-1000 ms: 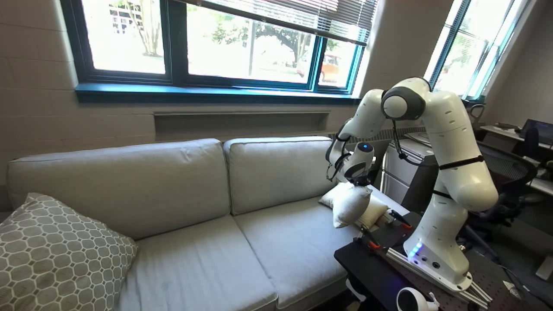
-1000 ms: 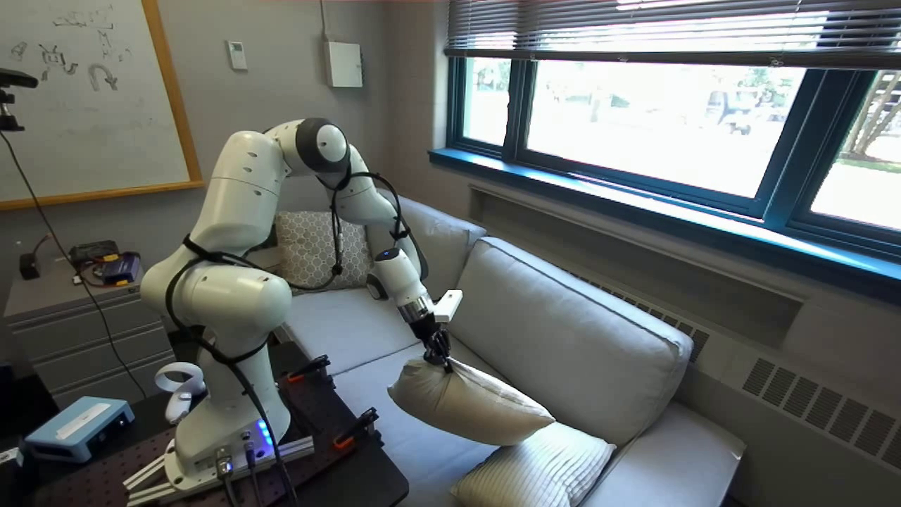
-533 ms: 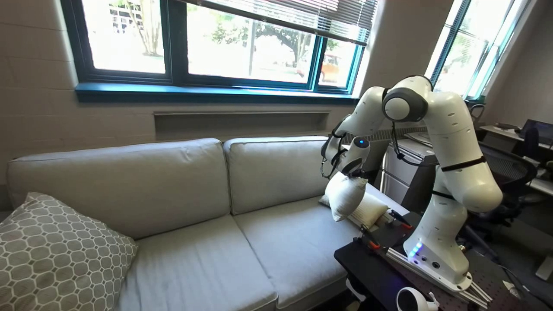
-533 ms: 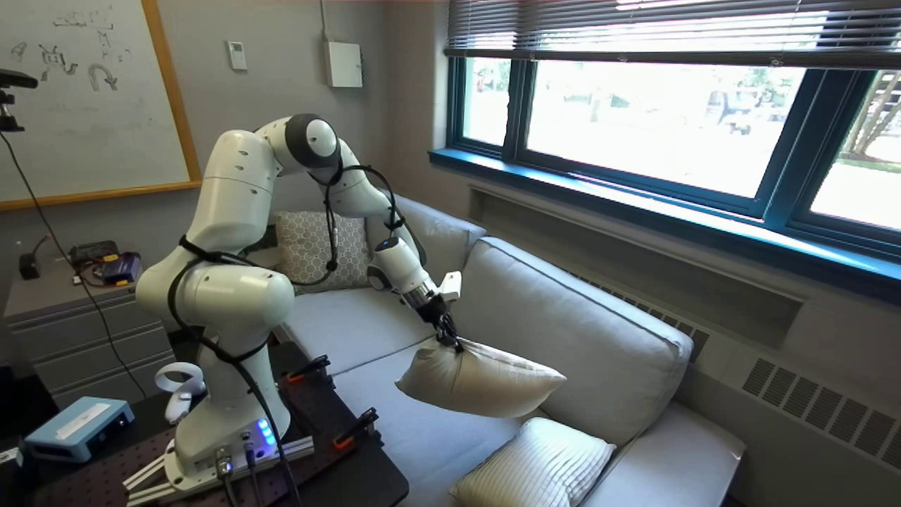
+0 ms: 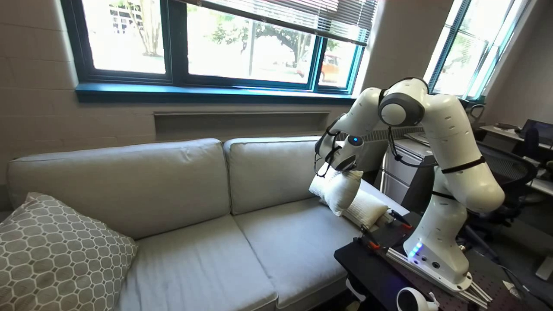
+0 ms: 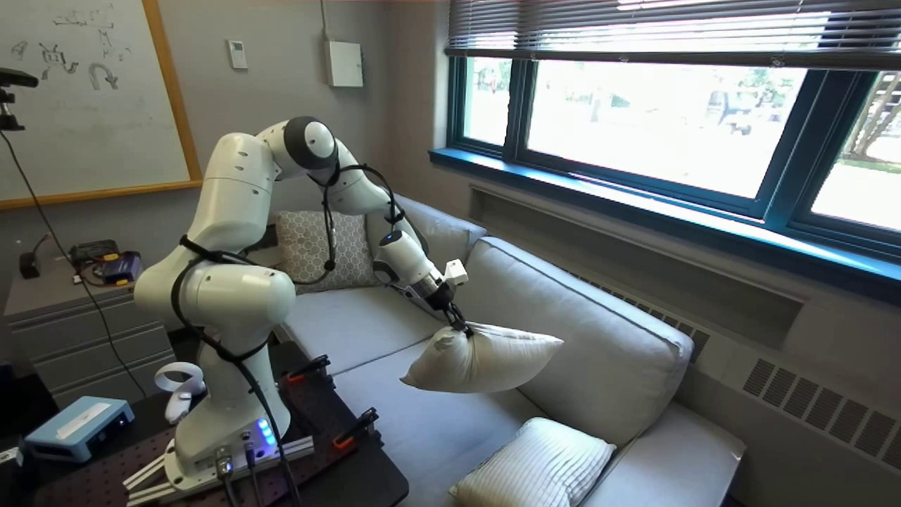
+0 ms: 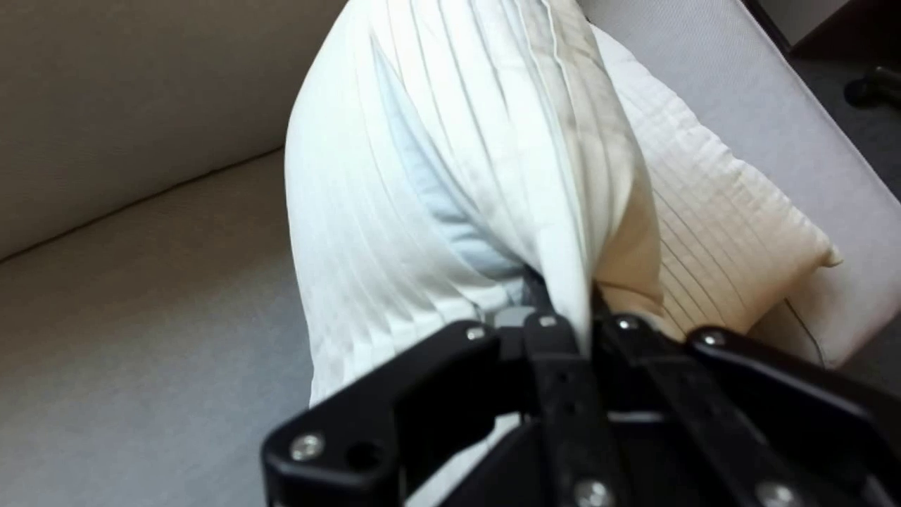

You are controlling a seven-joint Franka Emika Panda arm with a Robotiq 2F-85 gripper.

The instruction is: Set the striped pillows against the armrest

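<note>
The jaws of the gripper (image 7: 569,303) are brought almost fully together, with a thin fold of fabric clamped between them. The fold belongs to pillow A (image 6: 486,366), a cream pillow with fine stripes. The grip is on its upper side, and creases run outward from that point.

Pillow A is suspended above the seat (image 6: 429,429), in front of the back cushion (image 6: 570,324); contact with that cushion cannot be determined. In an exterior view, a gap separates pillow A from pillow B (image 6: 538,461).

Pillow B, also striped, lies on the seat just beside the armrest (image 6: 669,461). In the wrist view it is partly covered by pillow A. Contact between pillow B and the armrest cannot be confirmed.

A white camera (image 6: 456,272) is mounted beside the gripper. The arm (image 6: 243,292) rises from the table (image 6: 369,486) and bends down over the seat. The table also carries clamps (image 6: 357,429), a controller (image 6: 179,406) and a blue box (image 6: 77,426).

The lattice cushion (image 5: 65,255) stands at the opposite end of the sofa (image 5: 194,263). Behind the sofa is a window (image 6: 654,134); a blind (image 6: 669,32) covers its upper part.
</note>
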